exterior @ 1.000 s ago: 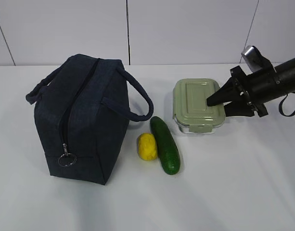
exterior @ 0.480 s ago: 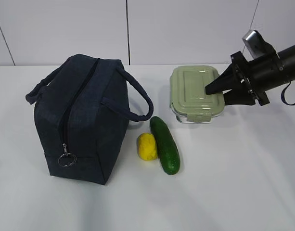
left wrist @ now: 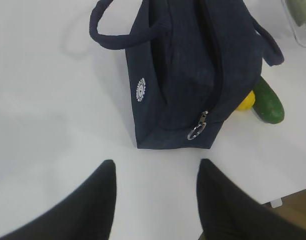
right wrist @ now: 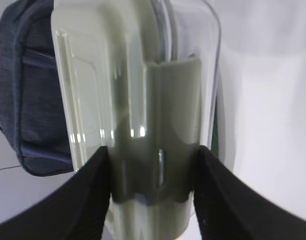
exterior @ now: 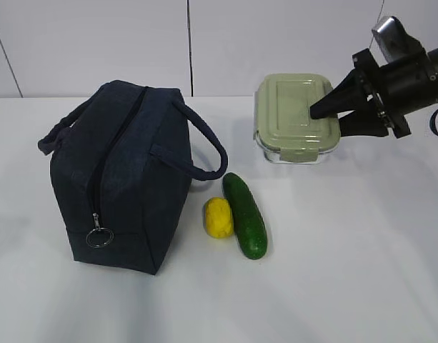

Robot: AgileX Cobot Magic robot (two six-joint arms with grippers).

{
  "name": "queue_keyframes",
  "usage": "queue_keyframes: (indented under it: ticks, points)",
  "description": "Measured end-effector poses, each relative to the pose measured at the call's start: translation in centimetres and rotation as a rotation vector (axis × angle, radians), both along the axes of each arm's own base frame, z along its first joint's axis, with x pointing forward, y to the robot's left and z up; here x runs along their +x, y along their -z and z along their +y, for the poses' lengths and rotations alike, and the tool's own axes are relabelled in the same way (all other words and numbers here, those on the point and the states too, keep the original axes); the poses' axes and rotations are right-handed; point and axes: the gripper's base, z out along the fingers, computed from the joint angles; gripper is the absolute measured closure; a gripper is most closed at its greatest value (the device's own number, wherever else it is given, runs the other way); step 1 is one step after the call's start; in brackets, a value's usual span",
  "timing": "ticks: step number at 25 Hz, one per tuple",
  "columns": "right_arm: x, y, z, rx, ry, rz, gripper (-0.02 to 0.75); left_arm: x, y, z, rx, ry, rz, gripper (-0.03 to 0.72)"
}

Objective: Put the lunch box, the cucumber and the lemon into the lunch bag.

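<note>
The lunch box point(exterior: 296, 127) is off the table now, pinched at its right end by the right gripper point(exterior: 336, 114), one finger on the sage lid and the other under the clear base. A second ago it sat lower and nearer on the white table point(exterior: 361, 271); half a second ago it had just begun to rise; now it hangs higher and farther back, lid up and roughly level. In the right wrist view the two dark fingers press against either side of the lid's clip tab, so the grip looks firm to me.

That means the first of three items is picked up, though none is packed yet. The bag point(exterior: 122, 175) stands to the left, well apart from the box, and its top zipper looks closed along its whole length with the ring pull point(exterior: 100, 236) hanging at the near end. I judge it must be opened before anything goes in.

The left gripper point(left wrist: 155, 200) hovers above the table just near the bag's zipper end, its fingers spread and holding nothing.

Counting: one box, one cucumber point(exterior: 245, 215), one lemon point(exterior: 218, 217), one bag with two loop handles. The lemon and cucumber lie touching side by side, just right of the bag, unmoved.
</note>
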Motion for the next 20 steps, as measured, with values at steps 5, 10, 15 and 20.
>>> queue_keyframes:
  ticks: [5, 10, 15, 20]
  points:
    - [-0.4, -1.3, 0.1, 0.009, 0.016, -0.010, 0.369, 2.5, -0.6, -0.3, 0.008, 0.009, 0.025, 0.323]
    - [-0.6, -2.6, 0.5, 0.056, 0.034, -0.029, 0.369, 5.8, -0.9, -0.8, 0.001, 0.025, 0.078, 0.322]
    - [-0.9, -3.7, 1.6, 0.097, 0.029, -0.050, 0.369, 9.6, -1.2, -1.4, 0.001, 0.058, 0.120, 0.295]
    - [-1.2, -4.0, 3.7, 0.129, -0.011, -0.046, 0.369, 13.3, -2.1, -2.1, -0.002, 0.098, 0.144, 0.281]
